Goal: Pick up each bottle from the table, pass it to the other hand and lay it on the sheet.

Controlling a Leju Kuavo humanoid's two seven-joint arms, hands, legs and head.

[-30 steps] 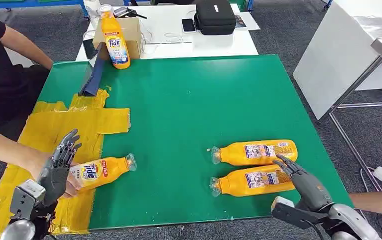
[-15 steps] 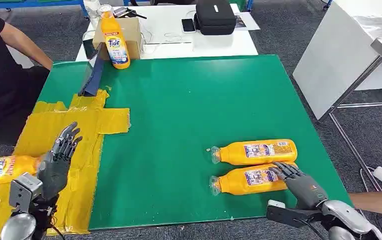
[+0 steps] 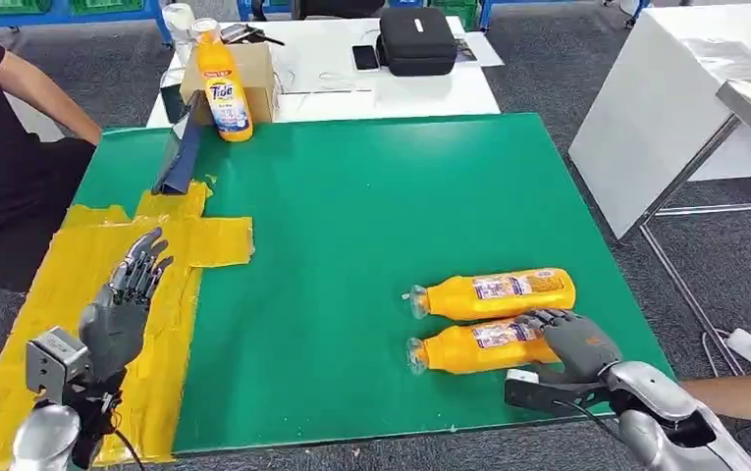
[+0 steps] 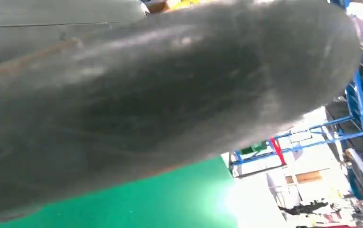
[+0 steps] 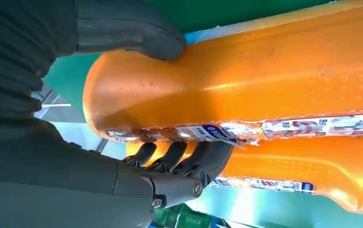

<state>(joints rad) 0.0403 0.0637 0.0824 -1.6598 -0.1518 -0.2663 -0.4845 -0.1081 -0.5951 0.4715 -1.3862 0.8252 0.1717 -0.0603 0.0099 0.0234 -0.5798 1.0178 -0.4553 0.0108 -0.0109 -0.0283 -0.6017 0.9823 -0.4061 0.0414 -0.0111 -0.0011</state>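
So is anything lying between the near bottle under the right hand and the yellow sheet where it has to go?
Nothing visible. The right hand is on the near bottle; from there bare green mat runs to the yellow sheet, where the left hand hovers open. The second bottle lies farther back, beside that path.

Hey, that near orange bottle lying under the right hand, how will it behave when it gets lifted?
The near orange bottle looks full, so probably heavy. Its rounded, glossy body lying on its side may roll or slip. The right robot hand wraps the base end, so the neck may droop.
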